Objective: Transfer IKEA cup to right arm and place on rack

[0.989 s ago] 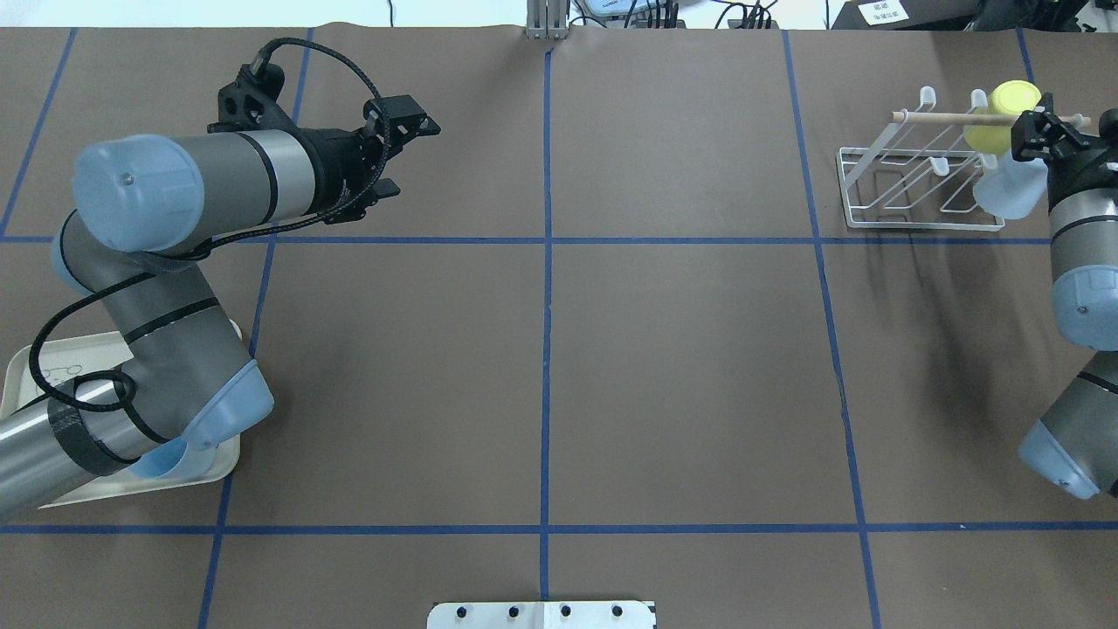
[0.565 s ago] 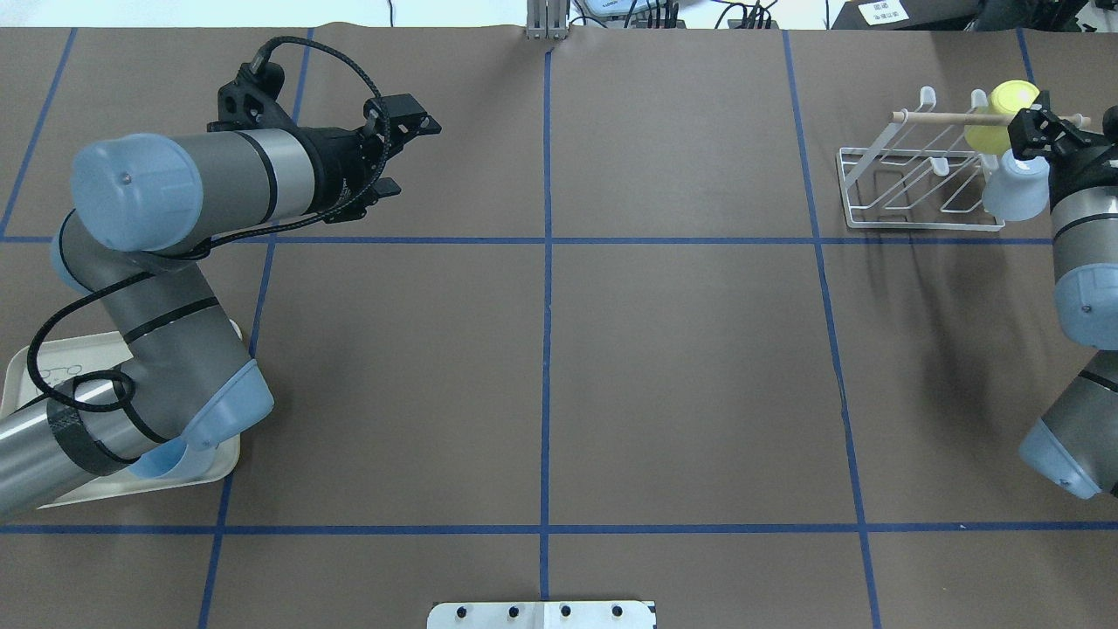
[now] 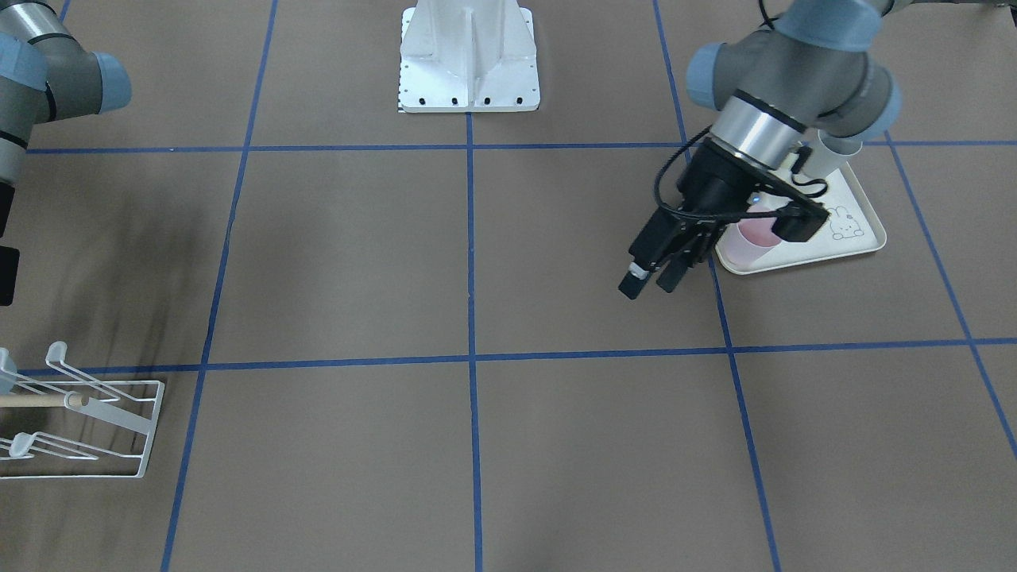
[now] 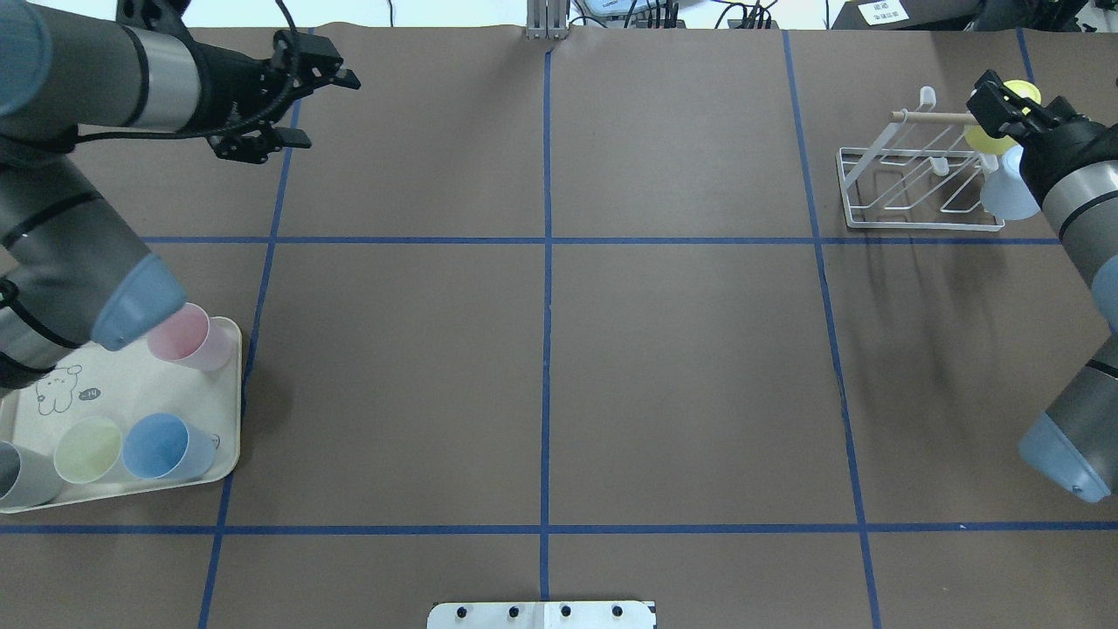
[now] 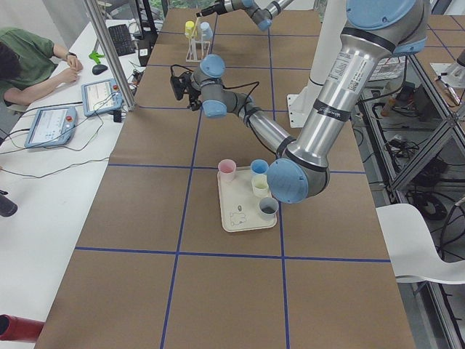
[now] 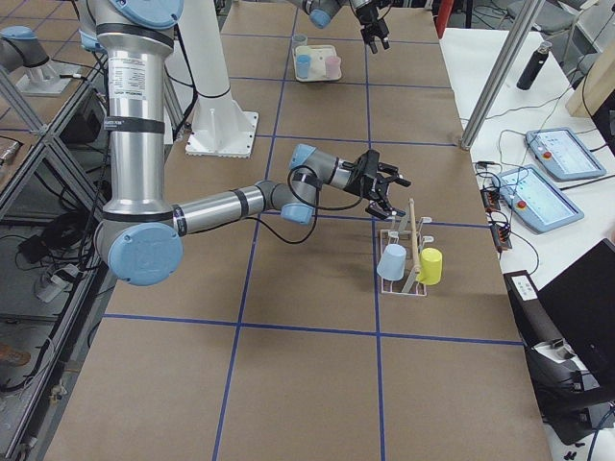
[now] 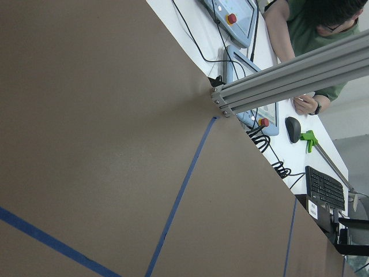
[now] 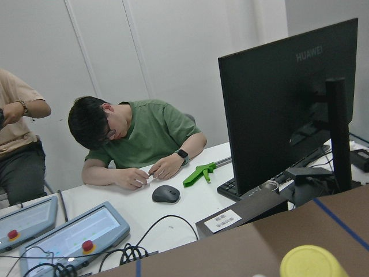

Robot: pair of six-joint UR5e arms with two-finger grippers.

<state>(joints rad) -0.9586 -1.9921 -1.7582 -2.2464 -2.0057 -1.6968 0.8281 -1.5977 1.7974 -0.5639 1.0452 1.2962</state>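
A pale blue IKEA cup (image 4: 1009, 188) hangs mouth down on the right end of the white wire rack (image 4: 908, 196), beside a yellow cup (image 4: 991, 135). Both cups (image 6: 392, 261) stand free of any gripper in the exterior right view. My right gripper (image 4: 991, 94) hovers just above and behind the rack's wooden dowel, open and empty, with its fingers spread in the exterior right view (image 6: 389, 195). My left gripper (image 3: 651, 282) is far off over the table's left rear, open and holding nothing.
A cream rabbit-print tray (image 4: 113, 384) lies at the near left with a pink cup (image 4: 188, 339), a yellow-green cup (image 4: 87, 447), a blue cup (image 4: 162, 445) and a grey cup (image 4: 17, 476). People sit at a desk beyond the table's far edge.
The right gripper let go of the pale blue cup on the rack and drew up and back. The left arm swung left and rearward, uncovering the tray's cups.
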